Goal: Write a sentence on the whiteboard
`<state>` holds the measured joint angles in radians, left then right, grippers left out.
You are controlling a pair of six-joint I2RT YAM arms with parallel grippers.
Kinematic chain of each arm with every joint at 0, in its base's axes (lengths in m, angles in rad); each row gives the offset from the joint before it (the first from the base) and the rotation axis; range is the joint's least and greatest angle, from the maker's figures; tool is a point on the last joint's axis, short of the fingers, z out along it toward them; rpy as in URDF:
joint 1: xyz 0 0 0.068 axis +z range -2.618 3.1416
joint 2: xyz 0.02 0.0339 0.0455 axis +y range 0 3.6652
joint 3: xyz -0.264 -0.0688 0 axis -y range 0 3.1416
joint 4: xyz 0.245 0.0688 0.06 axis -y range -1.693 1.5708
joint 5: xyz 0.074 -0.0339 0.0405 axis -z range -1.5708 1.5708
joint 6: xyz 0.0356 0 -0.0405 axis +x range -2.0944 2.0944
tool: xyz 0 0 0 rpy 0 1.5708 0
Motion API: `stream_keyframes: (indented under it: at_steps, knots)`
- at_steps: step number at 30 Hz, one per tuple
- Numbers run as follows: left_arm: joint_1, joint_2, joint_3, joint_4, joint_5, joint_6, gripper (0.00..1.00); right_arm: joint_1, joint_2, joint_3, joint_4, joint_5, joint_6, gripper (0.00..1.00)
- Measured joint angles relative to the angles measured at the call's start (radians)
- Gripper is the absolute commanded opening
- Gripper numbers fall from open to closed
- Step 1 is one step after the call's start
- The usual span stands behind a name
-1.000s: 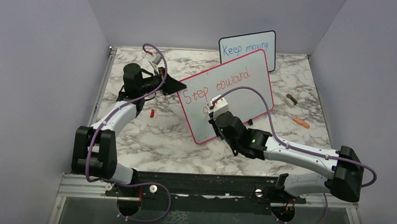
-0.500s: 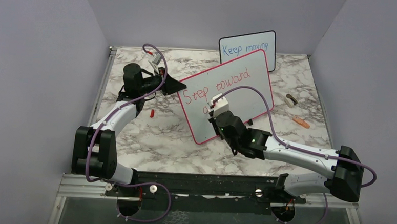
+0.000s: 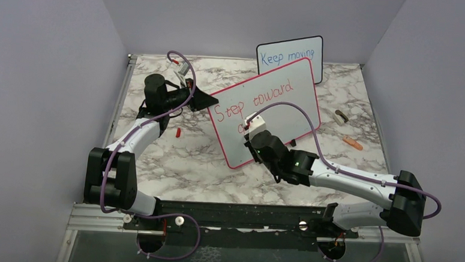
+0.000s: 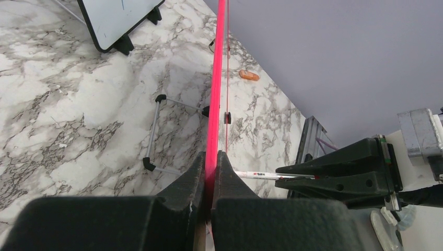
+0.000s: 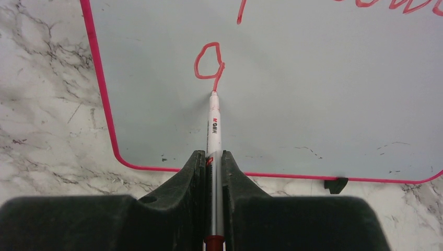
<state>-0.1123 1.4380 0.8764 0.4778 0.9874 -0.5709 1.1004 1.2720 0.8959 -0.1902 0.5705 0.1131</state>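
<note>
The whiteboard (image 3: 294,107) with its red-pink frame stands tilted in mid-table. Its sentence (image 3: 253,99) reads "Step toward" in red on the top line. My left gripper (image 3: 203,99) is shut on the board's left edge; the left wrist view shows the red frame (image 4: 217,78) pinched between the jaws of that gripper (image 4: 211,166). My right gripper (image 5: 213,157) is shut on a white marker (image 5: 214,123). The marker's tip touches the board (image 5: 324,94) at the tail of a red "g" (image 5: 209,61), which starts the second line.
A smaller black-framed board (image 3: 289,57) with blue writing stands behind. A red marker cap (image 3: 178,132) lies left of the whiteboard. An orange object (image 3: 352,143) and a dark-and-white object (image 3: 341,117) lie at the right. The board's wire stand (image 4: 152,130) rests behind it.
My right gripper has shifted slightly to the left with the marker against the board. The left arm has not moved.
</note>
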Motion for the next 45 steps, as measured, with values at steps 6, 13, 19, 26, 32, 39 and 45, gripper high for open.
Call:
stream_keyframes:
  at_steps: [6,13,19,26,32,39,45]
  knots:
    - [0.0,0.0,0.0,-0.001,0.0,0.001,0.0,0.0,0.005,0.006,-0.06,-0.026,0.005,0.0]
    - [0.0,0.0,0.0,-0.001,0.0,0.003,0.0,0.0,0.01,0.009,-0.091,-0.064,0.017,0.0]
    - [0.0,0.0,0.0,-0.001,0.0,0.004,0.0,0.0,0.01,0.009,-0.074,-0.083,0.019,0.0]
    - [0.0,0.0,0.0,-0.001,0.001,0.004,0.0,0.0,0.006,0.009,-0.018,-0.086,0.029,0.0]
    - [0.0,0.0,0.0,-0.001,0.002,0.004,0.0,0.0,-0.048,-0.008,0.016,-0.068,0.04,0.0]
    - [0.0,0.0,0.0,-0.002,0.003,0.004,0.0,0.0,-0.093,-0.019,0.043,0.018,0.035,0.0]
    - [0.0,0.0,0.0,-0.001,0.004,0.004,0.0,0.0,-0.079,-0.029,0.084,0.049,0.017,0.0]
